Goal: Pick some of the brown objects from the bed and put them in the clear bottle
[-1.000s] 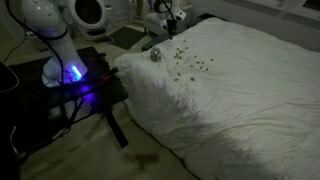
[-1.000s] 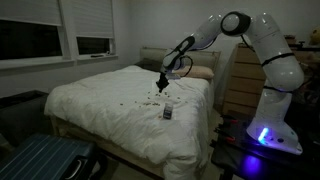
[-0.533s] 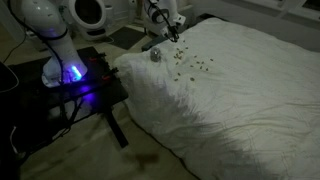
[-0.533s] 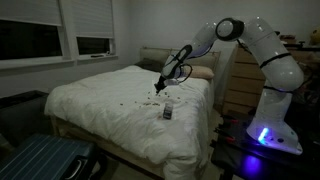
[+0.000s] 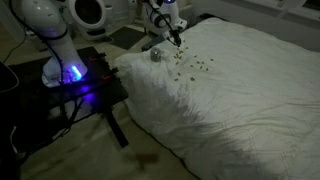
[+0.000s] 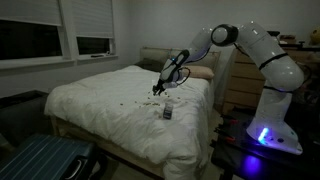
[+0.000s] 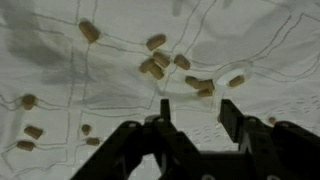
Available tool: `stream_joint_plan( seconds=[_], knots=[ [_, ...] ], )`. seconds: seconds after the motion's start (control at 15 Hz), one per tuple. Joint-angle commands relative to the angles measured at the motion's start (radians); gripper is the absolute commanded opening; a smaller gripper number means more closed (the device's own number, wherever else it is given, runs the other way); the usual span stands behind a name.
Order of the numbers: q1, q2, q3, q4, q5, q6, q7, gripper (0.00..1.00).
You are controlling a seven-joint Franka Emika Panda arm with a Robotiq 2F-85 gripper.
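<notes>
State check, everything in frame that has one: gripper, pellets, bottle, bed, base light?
Gripper: open, nothing between the jaws, low over the pellets.
Pellets: loose, scattered on the bed, none held.
Bottle: standing on the bed, apart from the gripper; capped or not, can't tell.
Bed: white, wrinkled.
Base light: on, blue.

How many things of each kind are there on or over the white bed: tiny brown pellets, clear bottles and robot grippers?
Tiny brown pellets: about 15 in the wrist view; more may lie outside it
Small rounded clear bottle: 1
Black two-finger gripper: 1, over the pellets, jaws apart
Total: about 17
</notes>
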Motion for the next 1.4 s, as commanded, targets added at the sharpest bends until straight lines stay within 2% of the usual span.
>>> stream_joint_plan(
  seconds=[0.0,0.13,0.73,1.33],
  knots=[
    [-0.007,0.05,-0.011,0.097,-0.024,-0.079,0.025,0.86],
    [-0.019,0.081,-0.005,0.149,-0.021,-0.129,0.021,0.99],
    [-0.037,0.267,-0.007,0.436,-0.023,-0.377,0.026,1.0],
    [-0.044,0.422,-0.006,0.673,-0.02,-0.55,0.037,1.0]
  ],
)
